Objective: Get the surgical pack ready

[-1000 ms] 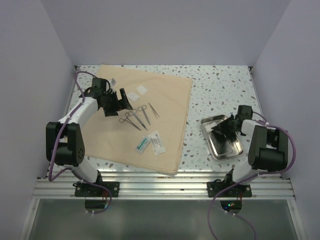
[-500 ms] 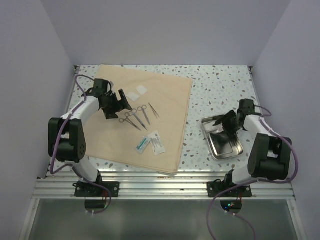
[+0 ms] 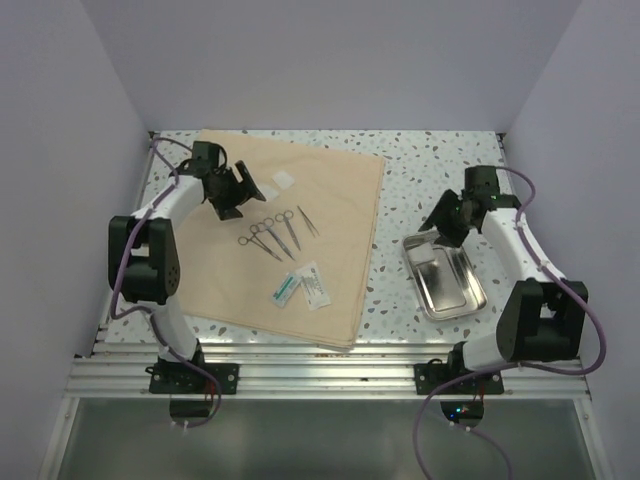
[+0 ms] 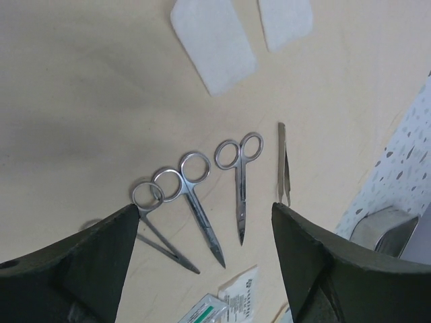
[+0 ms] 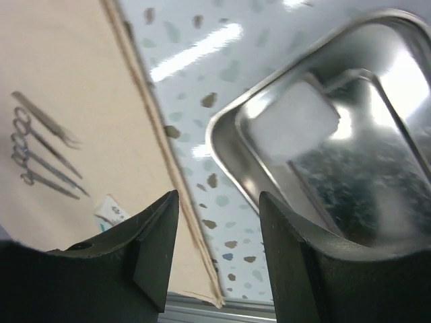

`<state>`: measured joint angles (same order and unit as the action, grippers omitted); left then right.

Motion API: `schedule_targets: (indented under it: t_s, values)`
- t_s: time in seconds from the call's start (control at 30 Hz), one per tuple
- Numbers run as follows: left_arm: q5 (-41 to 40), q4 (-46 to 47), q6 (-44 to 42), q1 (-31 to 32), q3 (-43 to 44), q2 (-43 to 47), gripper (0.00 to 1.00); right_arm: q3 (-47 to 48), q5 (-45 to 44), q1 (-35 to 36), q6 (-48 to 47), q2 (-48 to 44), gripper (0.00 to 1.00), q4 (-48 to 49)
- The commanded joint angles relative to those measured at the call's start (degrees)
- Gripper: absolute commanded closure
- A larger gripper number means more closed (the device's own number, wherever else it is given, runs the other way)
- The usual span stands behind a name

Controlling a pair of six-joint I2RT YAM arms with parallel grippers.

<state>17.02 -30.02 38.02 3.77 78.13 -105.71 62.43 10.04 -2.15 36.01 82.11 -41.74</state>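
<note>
The surgical pack's tan cloth (image 3: pixel 320 200) lies spread flat on the left half of the table. On it are three pairs of steel scissors (image 4: pixel 196 205), slim forceps (image 4: pixel 283 165), two white gauze squares (image 4: pixel 212 44) and sealed packets (image 3: pixel 300 287). The steel tray (image 3: pixel 447 280) sits on bare table to the right of the cloth. My left gripper (image 3: pixel 243 192) hovers open above the instruments, nothing between its fingers (image 4: pixel 81 262). My right gripper (image 3: pixel 447 215) hangs open over the tray's far left corner (image 5: pixel 229 128), holding nothing. A pale patch (image 5: pixel 296 121) shows inside the tray; gauze or glare, I cannot tell.
The speckled table (image 3: pixel 440 165) is walled on the left, back and right. An aluminium rail (image 3: pixel 320 375) with both arm bases runs along the near edge. The cloth's right edge (image 5: pixel 158 148) lies close to the tray.
My right gripper has opened, lifted out of the tray and moved toward the back. The left arm has swung back along the cloth toward the gauze.
</note>
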Motion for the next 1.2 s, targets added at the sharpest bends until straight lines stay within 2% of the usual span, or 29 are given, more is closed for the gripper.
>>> schedule_targets:
  t_s: [0.0, 0.13, 0.43, 0.53, 0.93, 1.17]
  values:
    - [-0.5, 5.2, 1.8, -0.3, 4.8, -3.3, 0.17, 9.4, 3.1, 6.4, -4.4, 4.5, 0.45, 2.4]
    - [-0.3, 8.3, 3.4, -0.3, 9.6, -8.4, 0.2, 12.1, 5.7, 10.8, -4.6, 6.7, 0.45, 3.4]
    - [-3.9, 12.0, 2.6, -0.3, 18.0, -18.4, 0.32, 8.6, 8.9, 11.8, -6.1, 7.5, 0.45, 5.4]
    - [-3.2, 13.3, 3.0, -0.9, 18.9, -20.8, 0.37, 8.6, 8.8, 12.1, -6.5, 7.7, 0.45, 5.3]
    - [-3.6, 13.3, 1.9, -1.3, 21.6, -25.9, 0.45, 7.9, 8.3, 12.1, -6.7, 8.3, 0.44, 5.6]
    - [-0.2, 15.8, 1.4, -1.1, 17.2, -24.4, 0.66, 7.9, 8.5, 12.2, -6.7, 8.4, 0.45, 5.8]
